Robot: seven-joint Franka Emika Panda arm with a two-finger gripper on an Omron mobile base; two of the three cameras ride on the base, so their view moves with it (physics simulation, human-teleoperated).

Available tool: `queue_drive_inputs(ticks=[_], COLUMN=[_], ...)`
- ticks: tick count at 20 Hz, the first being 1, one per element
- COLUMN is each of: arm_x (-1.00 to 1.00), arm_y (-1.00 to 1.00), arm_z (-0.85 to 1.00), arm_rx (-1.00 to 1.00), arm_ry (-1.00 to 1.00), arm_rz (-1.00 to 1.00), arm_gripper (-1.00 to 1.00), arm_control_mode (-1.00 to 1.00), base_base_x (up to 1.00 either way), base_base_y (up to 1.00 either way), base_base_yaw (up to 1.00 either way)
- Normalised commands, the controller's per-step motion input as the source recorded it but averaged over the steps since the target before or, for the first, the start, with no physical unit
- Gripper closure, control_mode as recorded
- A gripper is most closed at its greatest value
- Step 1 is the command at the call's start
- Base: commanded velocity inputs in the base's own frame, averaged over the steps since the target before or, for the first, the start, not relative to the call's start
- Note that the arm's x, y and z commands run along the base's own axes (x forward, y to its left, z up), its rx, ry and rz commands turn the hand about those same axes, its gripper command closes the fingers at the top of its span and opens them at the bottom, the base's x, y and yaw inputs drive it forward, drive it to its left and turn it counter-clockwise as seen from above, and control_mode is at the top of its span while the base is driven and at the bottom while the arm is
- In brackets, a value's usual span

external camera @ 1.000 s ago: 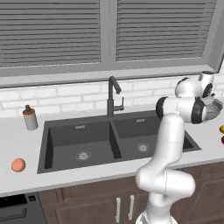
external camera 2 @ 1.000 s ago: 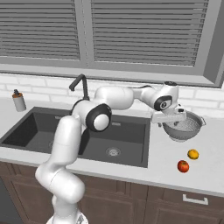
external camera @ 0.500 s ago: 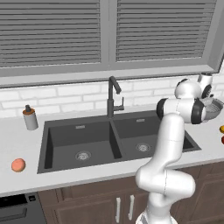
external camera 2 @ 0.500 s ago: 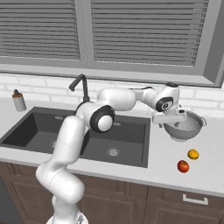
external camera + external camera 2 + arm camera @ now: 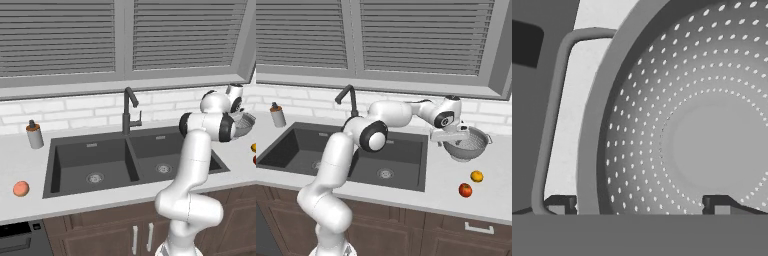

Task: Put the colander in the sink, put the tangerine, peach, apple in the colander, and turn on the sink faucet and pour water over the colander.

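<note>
My fingers (image 5: 639,205), spread wide, straddle the rim of the colander (image 5: 468,145), which sits on the surface (image 5: 491,195) right of the sink (image 5: 401,162). I judge a shallow bite could let the rolled rim slip or tip on lifting.

Even, bright, shadowless rendered light; crisp base views, no glare, hand view slightly soft.

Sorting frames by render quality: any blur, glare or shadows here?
Right base view: sharp, flat even light, no shadow under the colander. Left base view: crisp, no glare on the sink. Hand view: colander looms close, soft shading gradient, holes slightly soft.
</note>
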Motion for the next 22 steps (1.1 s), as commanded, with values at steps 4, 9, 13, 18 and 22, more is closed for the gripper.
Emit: queue_drive_inputs(ticks=[4, 9, 13, 18, 22], arm_x=[0.0, 0.0, 0.0, 0.0, 0.0], arm_y=[0.0, 0.0, 0.0, 0.0, 0.0], arm_z=[0.0, 0.0, 0.0, 0.0, 0.0], arm_rx=[0.0, 0.0, 0.0, 0.0, 0.0], arm_ry=[0.0, 0.0, 0.0, 0.0, 0.0], arm_rz=[0.0, 0.0, 0.0, 0.0, 0.0], arm_gripper=[-1.0, 1.0, 1.0, 1.0, 1.0], arm_control_mode=[-1.0, -1.0, -1.0, -1.0, -1.0], base_base_x=[0.0, 0.0, 0.0, 0.0, 0.0], base_base_y=[0.0, 0.0, 0.0, 0.0, 0.0], base_base_yaw=[0.0, 0.0, 0.0, 0.0, 0.0])
